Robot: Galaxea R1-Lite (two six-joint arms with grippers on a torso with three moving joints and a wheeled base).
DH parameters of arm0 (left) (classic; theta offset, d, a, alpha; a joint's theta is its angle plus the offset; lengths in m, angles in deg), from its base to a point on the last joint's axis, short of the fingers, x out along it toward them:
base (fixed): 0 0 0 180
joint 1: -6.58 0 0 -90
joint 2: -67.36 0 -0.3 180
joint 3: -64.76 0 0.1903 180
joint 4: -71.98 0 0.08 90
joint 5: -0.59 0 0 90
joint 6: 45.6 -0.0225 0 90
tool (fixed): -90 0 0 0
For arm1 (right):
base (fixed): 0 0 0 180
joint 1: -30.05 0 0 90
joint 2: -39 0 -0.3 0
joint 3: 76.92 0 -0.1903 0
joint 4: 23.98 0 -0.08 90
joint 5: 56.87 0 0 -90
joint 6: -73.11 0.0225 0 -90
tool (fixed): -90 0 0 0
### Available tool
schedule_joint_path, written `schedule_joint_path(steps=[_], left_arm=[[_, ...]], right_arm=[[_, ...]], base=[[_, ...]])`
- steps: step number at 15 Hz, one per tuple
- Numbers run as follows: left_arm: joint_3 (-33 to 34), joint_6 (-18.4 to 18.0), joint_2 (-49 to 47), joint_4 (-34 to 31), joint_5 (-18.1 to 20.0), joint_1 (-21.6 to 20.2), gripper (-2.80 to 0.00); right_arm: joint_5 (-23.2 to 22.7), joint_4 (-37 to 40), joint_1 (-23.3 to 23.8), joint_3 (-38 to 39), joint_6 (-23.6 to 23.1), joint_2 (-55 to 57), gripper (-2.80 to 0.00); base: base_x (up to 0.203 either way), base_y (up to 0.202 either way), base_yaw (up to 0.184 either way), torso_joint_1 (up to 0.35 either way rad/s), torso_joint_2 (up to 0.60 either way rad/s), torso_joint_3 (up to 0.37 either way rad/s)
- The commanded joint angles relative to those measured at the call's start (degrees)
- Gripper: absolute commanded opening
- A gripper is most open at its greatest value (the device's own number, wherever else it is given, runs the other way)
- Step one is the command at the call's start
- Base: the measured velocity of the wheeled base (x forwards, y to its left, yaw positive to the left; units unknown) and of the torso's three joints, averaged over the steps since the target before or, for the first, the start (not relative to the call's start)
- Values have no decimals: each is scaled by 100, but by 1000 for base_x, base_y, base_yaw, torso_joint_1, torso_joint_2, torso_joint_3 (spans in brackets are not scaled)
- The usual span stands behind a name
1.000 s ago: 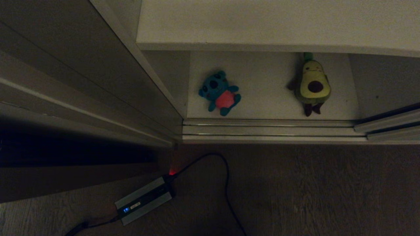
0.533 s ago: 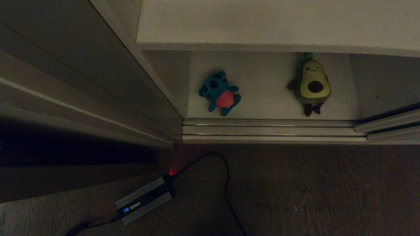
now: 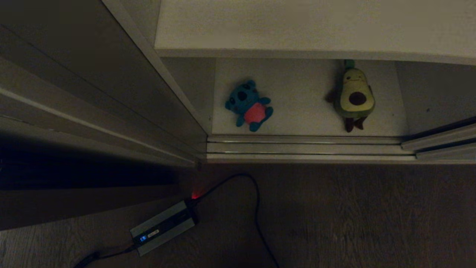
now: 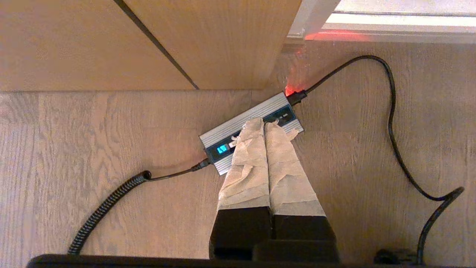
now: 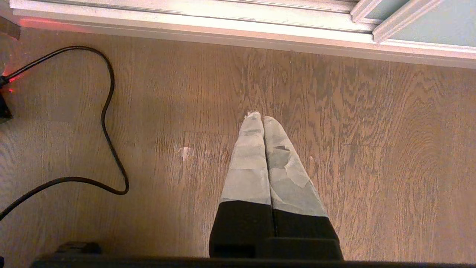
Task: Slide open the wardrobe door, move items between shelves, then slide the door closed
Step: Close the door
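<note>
The wardrobe stands open in the head view. A teal monster toy (image 3: 248,105) and a green avocado toy (image 3: 356,97) lie apart on the low off-white shelf (image 3: 301,93). A higher shelf (image 3: 297,26) overhangs them. The sliding wardrobe door (image 3: 438,138) is pushed to the right; its pale green panel (image 5: 442,22) shows in the right wrist view. Neither arm is in the head view. My left gripper (image 4: 264,124) is shut and empty, hanging over a grey box. My right gripper (image 5: 260,118) is shut and empty above bare wooden floor.
A grey box (image 3: 163,227) with a black cable (image 3: 256,208) lies on the wooden floor before the wardrobe. The ribbed metal floor track (image 3: 305,148) runs along the opening. Brown side boards (image 3: 93,96) rise on the left.
</note>
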Motion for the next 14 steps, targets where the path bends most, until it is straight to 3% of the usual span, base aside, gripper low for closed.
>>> schedule_joint_path(steps=[1,14], left_arm=[[0,-15,16,-9,3,1,-280],[-9,38,11,-18,-1,1,-280]], right_arm=[[-2,2,-1,26,-3,28,-280],[-2,2,-1,18,-3,33,-280]], base=[[0,0,0,0,0,0],[0,0,0,-1,2,165]])
